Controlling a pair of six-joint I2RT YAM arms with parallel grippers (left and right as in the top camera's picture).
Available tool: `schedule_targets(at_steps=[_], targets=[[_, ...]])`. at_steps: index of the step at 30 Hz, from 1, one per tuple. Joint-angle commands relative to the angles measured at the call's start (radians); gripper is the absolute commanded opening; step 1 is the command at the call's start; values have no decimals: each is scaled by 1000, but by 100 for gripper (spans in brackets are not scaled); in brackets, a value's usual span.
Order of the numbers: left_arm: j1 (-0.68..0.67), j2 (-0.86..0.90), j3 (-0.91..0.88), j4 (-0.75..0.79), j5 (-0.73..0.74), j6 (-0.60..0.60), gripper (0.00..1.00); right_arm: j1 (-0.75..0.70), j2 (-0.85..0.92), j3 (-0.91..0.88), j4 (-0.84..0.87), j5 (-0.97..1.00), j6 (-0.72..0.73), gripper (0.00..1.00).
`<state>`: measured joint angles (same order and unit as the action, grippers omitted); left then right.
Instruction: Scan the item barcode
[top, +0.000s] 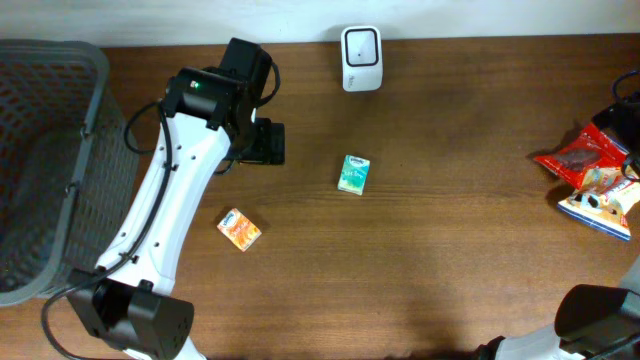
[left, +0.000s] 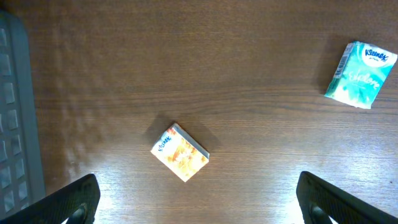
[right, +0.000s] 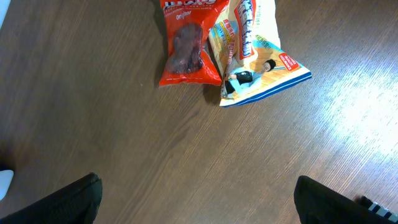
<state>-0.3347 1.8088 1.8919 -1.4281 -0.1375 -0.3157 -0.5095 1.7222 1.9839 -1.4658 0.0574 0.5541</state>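
A white barcode scanner (top: 360, 46) stands at the table's far edge. A small orange packet (left: 180, 152) lies flat on the wood, just ahead of my left gripper (left: 199, 208), which hovers above the table, open and holding nothing. A green tissue pack (left: 360, 74) lies further right, near the table's middle (top: 353, 173). My right gripper (right: 199, 208) is open and holds nothing, above bare wood. Ahead of it lie a red snack bag (right: 186, 43) and a white-and-blue snack bag (right: 258, 59), side by side and touching.
A grey mesh basket (top: 40, 150) stands at the table's left end, its wall showing at the left edge of the left wrist view (left: 12, 124). The right arm's base (top: 600, 310) sits at the near right corner.
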Motion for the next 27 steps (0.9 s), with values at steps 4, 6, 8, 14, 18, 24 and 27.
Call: schedule_targets(at_steps=[4,6,8,14,18,24,27], targets=[[-3,-8,-5,-1,10,-13,99,5,1,6,-1,-1,11,99],[-3,-8,-5,3,10,-13,99,5,1,6,0,-1,11,99],[-3,-8,-5,3,10,-13,99,5,1,6,-1,6,0,99],[-2,-8,-5,72,10,-13,99,5,1,6,0,25,-75,99],[-2,-8,-5,110,10,-13,99,5,1,6,27,-43,-32,99],[-2,-8,-6,129,10,-13,99,226,71,-40,55,-423,-348,99],[-3,-8,-6,121,10,-13,99,367,132,-101,133,-404,-348,99]])
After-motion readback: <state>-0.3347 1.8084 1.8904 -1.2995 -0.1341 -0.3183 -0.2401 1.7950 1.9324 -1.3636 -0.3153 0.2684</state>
